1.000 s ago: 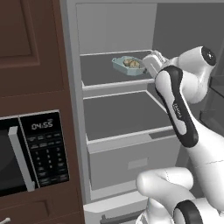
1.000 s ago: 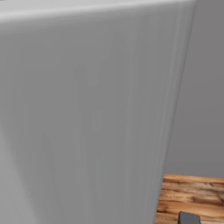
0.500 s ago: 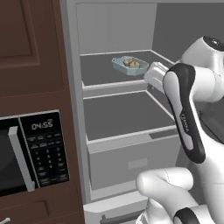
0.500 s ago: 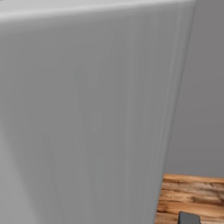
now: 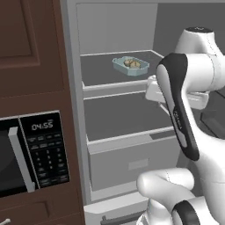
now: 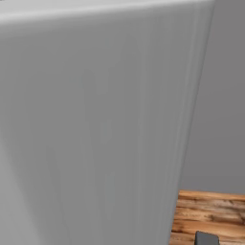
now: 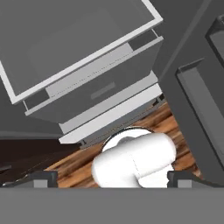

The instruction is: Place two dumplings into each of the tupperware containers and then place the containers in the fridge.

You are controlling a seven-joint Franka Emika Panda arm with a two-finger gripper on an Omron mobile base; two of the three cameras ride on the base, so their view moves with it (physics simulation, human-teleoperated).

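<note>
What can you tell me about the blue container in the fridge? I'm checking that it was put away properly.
The pale blue-teal tupperware container is a shallow rectangular tray with rounded corners and a raised rim, plastic by its look. It sits flat and upright on the upper shelf of the open fridge, near the middle, turned a little askew to the shelf's front edge. Tan-and-brown dumplings lie inside; their number is hard to make out. Nothing but the shelf touches it.

My feeds are evenly and softly lit, no glare anywhere. I see the fridge (image 5: pixel 123 110) interior in flat pale grey with faint shading under each shelf. My right base view is a smooth grey panel (image 6: pixel 95 124) with soft vertical streaks. Everything looks slightly soft and low in detail.
</note>
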